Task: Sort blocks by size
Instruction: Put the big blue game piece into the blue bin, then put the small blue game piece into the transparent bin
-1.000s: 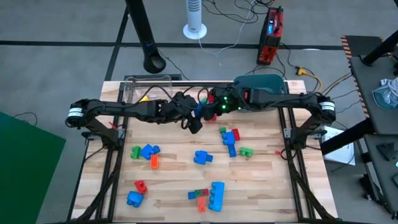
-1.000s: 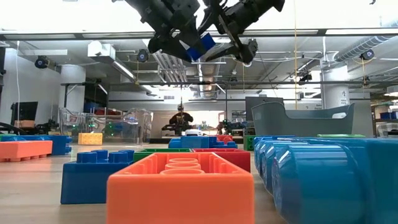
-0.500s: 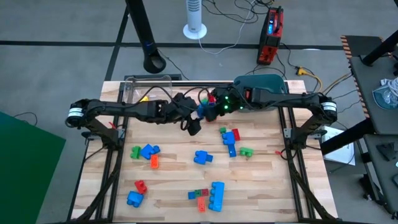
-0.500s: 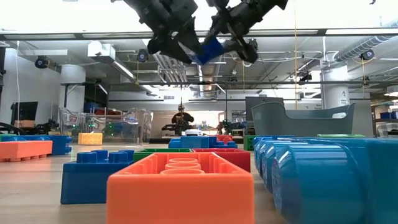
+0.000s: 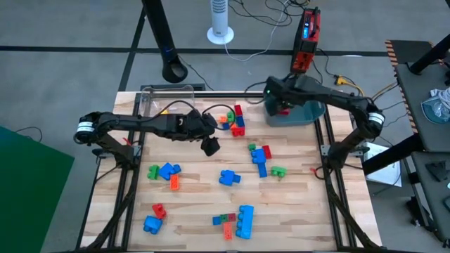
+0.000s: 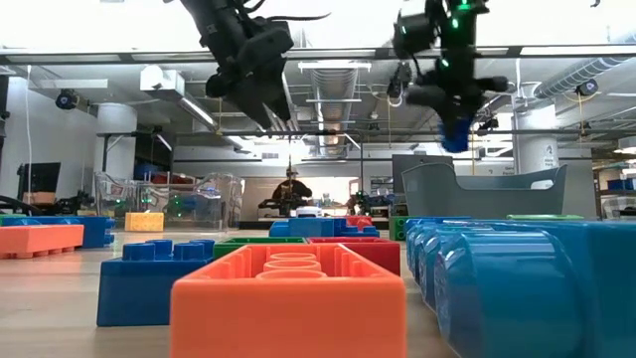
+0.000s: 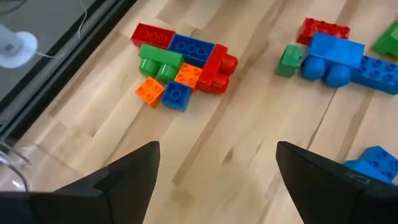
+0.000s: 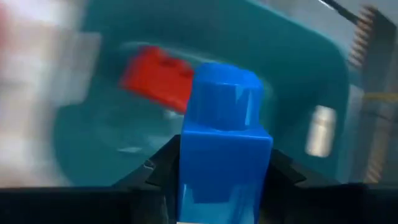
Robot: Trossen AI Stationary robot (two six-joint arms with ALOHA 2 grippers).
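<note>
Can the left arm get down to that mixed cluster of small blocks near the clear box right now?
Probably yes. The left tool is open and hovering just short of the cluster of small blocks, with only bare table between. The right tool is away over the teal tub.

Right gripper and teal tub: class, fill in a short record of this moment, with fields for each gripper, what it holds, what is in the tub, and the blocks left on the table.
right gripper: above the teal tub, jaws shut on a blue block
tub contents: one red block visible
left gripper: jaws open, empty, raised over the table
nearest cluster: red, blue, green and orange blocks, touching
rest: loose blocks scattered across the table
</note>
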